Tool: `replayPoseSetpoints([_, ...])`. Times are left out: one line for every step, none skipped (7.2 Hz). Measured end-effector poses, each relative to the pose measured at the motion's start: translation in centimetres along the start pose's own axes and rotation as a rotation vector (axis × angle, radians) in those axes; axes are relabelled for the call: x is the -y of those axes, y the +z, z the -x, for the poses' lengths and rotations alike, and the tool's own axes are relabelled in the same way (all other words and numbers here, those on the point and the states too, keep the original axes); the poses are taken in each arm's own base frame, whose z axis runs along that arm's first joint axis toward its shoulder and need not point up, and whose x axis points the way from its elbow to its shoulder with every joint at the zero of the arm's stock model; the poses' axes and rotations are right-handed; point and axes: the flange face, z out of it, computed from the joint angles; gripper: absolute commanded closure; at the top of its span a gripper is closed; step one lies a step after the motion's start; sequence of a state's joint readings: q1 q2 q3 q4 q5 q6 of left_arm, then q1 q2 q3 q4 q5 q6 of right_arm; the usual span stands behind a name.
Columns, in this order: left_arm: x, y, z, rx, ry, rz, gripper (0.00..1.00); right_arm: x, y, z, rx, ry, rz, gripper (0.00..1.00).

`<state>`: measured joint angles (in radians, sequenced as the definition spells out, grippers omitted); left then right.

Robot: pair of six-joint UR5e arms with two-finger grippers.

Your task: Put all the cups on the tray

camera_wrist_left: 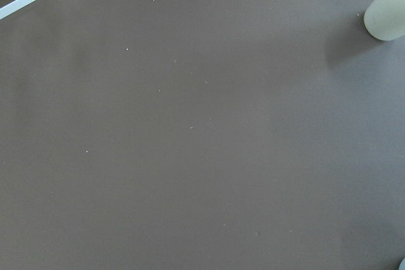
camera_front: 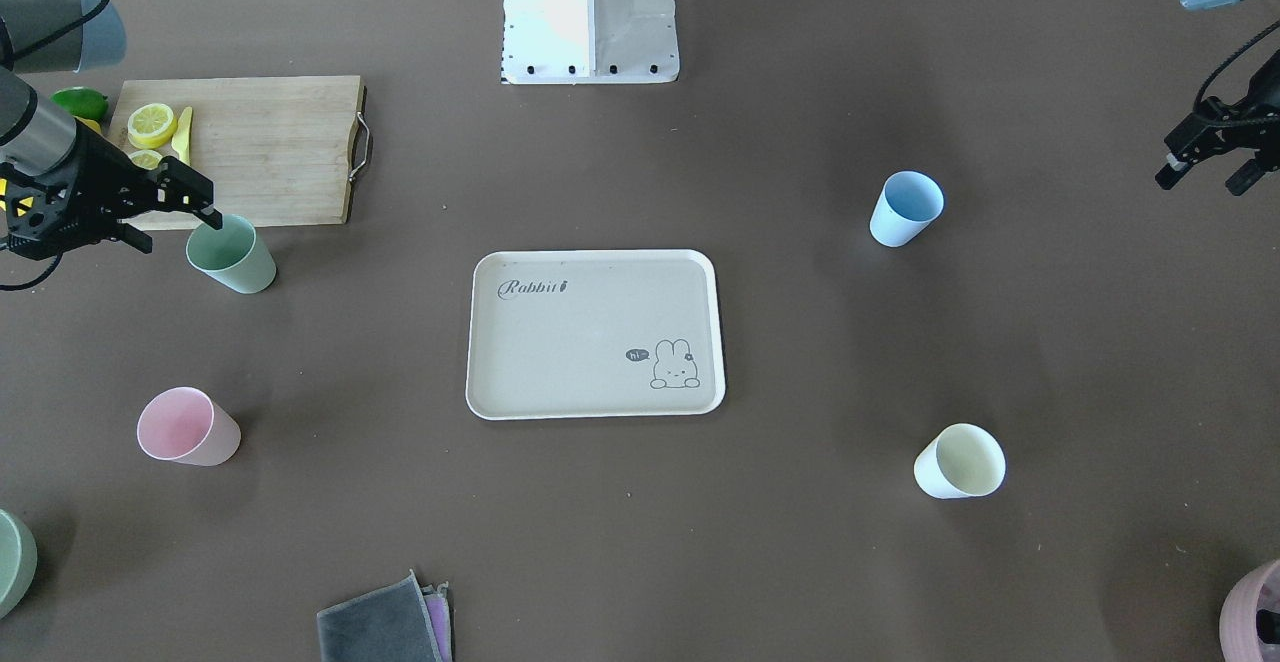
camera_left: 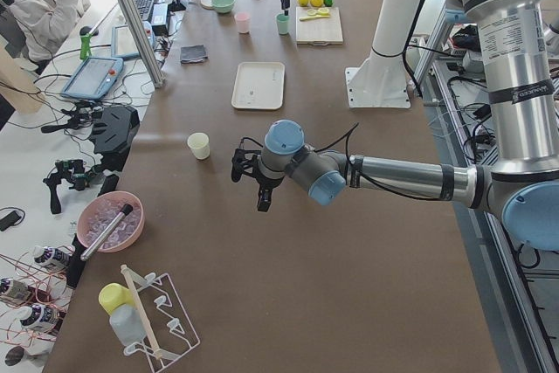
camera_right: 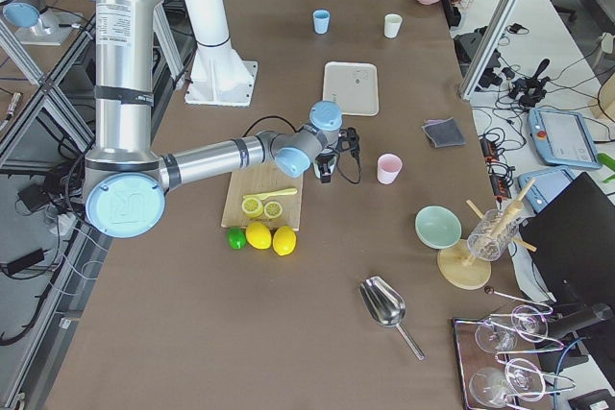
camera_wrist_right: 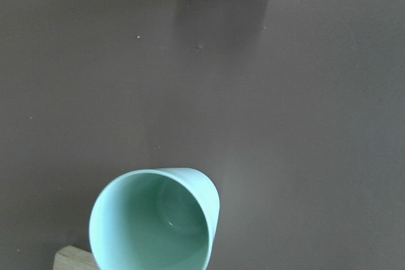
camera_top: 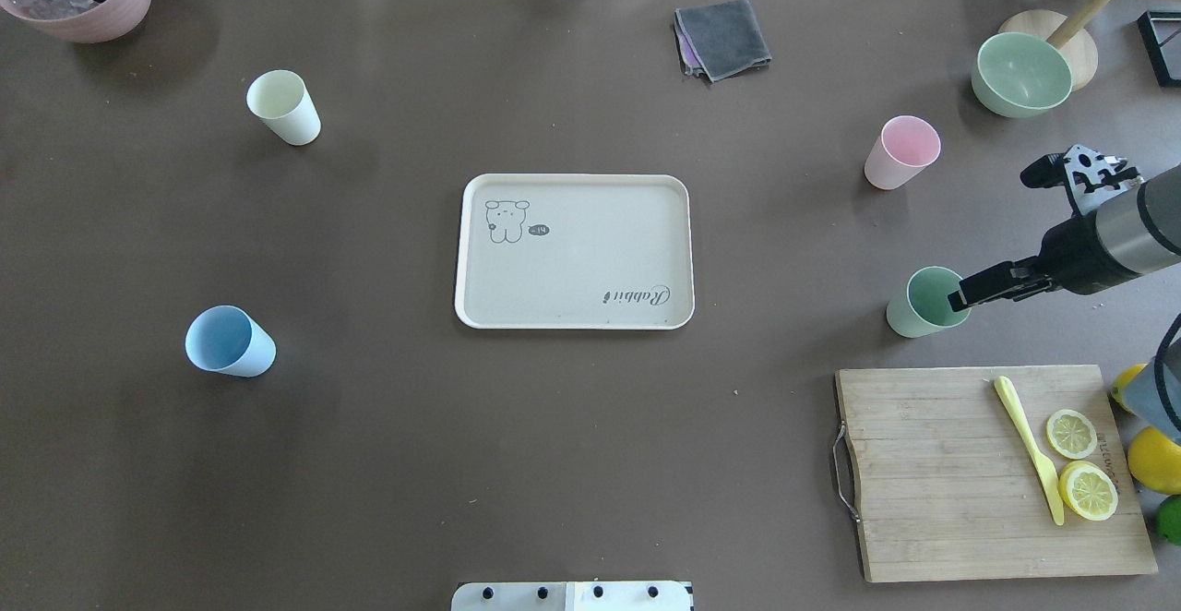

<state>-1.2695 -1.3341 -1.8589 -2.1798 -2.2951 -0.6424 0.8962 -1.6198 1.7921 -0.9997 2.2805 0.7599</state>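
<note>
I see the right gripper (camera_front: 181, 229) spread wide, one finger at the rim of the mint cup (camera_front: 232, 255) on the right beside the cutting board (camera_front: 262, 147), the left gripper (camera_front: 1205, 180) parted too, and the blue cup (camera_front: 906, 208), pink cup (camera_front: 187, 427) and yellow cup (camera_front: 960, 461) standing well apart off the tray (camera_front: 590, 342).

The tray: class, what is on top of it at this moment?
Nothing lies on the tray; only its printed lettering and rabbit drawing show. Its whole surface is uncovered.
</note>
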Motion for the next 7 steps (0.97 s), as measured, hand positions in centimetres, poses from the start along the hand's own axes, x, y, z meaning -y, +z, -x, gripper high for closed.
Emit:
replayPoseSetpoints([0.0,0.0,0.0,0.001,0.001,-0.001,0.03,0.2,0.9,0.1,-0.006,0.004,0.007,0.61])
replayPoseSetpoints([0.0,0.0,0.0,0.004,0.001,-0.002,0.03,0.5,1.4,0.1,-0.008,0.006,0.012,0.94])
replayPoseSetpoints([0.0,0.1,0.0,0.005,0.002,-0.003,0.03,0.6,1.6,0.1,-0.009,0.007,0.015,1.0])
replayPoseSetpoints([0.0,0.1,0.0,0.006,0.001,-0.003,0.03,0.7,1.6,0.2,-0.006,0.008,0.016,1.0])
replayPoseSetpoints([0.0,0.2,-0.2,0.005,-0.009,0.0,0.03,0.7,1.4,0.4,-0.001,0.005,0.015,1.0])
replayPoseSetpoints([-0.1,0.7,-1.1,0.009,-0.032,0.004,0.03,0.9,1.0,1.0,0.007,0.0,0.008,1.0])
replayPoseSetpoints([-0.3,1.5,-2.8,0.014,-0.043,0.008,0.03,1.4,0.1,2.1,0.025,-0.001,-0.004,1.0])
